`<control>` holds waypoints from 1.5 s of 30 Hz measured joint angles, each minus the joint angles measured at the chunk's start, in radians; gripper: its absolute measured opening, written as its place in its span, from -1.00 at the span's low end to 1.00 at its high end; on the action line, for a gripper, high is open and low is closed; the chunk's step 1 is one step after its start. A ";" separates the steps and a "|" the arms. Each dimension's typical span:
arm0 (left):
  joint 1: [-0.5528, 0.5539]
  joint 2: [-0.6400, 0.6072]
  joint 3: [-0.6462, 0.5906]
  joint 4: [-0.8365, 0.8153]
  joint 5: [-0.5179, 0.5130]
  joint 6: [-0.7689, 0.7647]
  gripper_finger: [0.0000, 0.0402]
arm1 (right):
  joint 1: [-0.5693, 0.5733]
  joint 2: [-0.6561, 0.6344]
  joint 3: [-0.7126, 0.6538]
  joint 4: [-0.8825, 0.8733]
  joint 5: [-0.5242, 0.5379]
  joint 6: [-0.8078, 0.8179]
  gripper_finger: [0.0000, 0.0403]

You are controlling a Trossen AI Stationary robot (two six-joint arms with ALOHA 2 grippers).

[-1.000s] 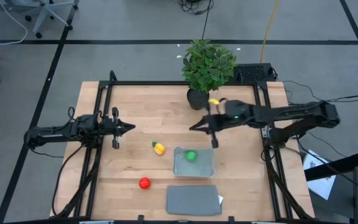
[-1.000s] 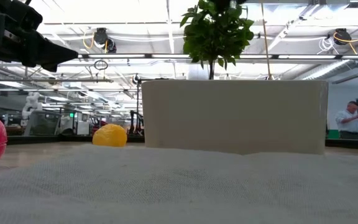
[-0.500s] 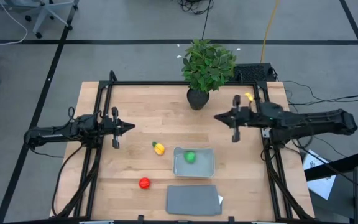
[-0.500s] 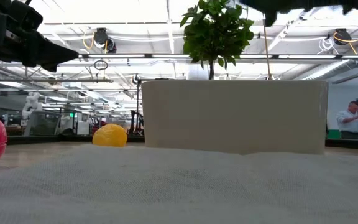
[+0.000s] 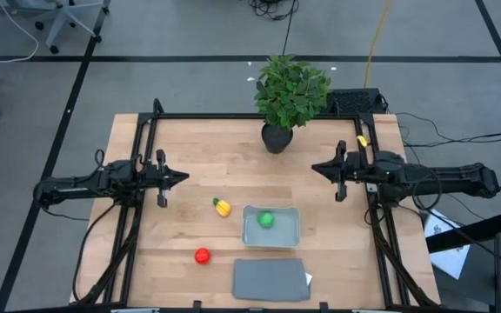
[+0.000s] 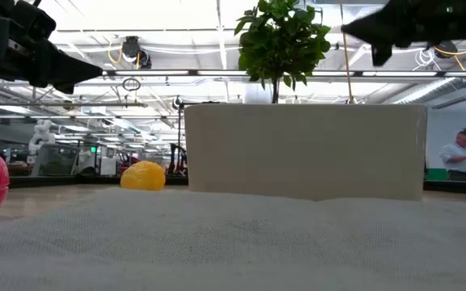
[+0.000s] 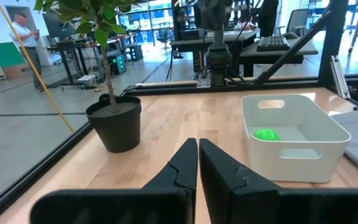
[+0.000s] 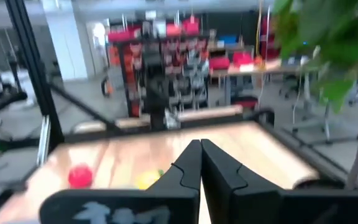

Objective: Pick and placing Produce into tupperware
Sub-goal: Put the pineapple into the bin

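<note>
tupperware: mid-table, holding the round green fruit, nothing else inside
yellow fruit: on the wood just beside the tub's left corner
red fruit: well apart from the tub, left of the grey lid
left gripper: jaws together, empty, hovering at the left side
right gripper: jaws together, empty, near the potted plant
low and left wrist views only: person far off in the room

A round green fruit lies inside the opaque tub, which sits upright, well apart from the right claw. The yellow one and red one lie outside, nearer the left claw.
</note>
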 joint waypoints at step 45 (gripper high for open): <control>0.000 0.000 0.000 -0.034 -0.001 0.045 -0.89 | 0.000 -0.134 -0.236 0.102 0.108 -0.017 -1.00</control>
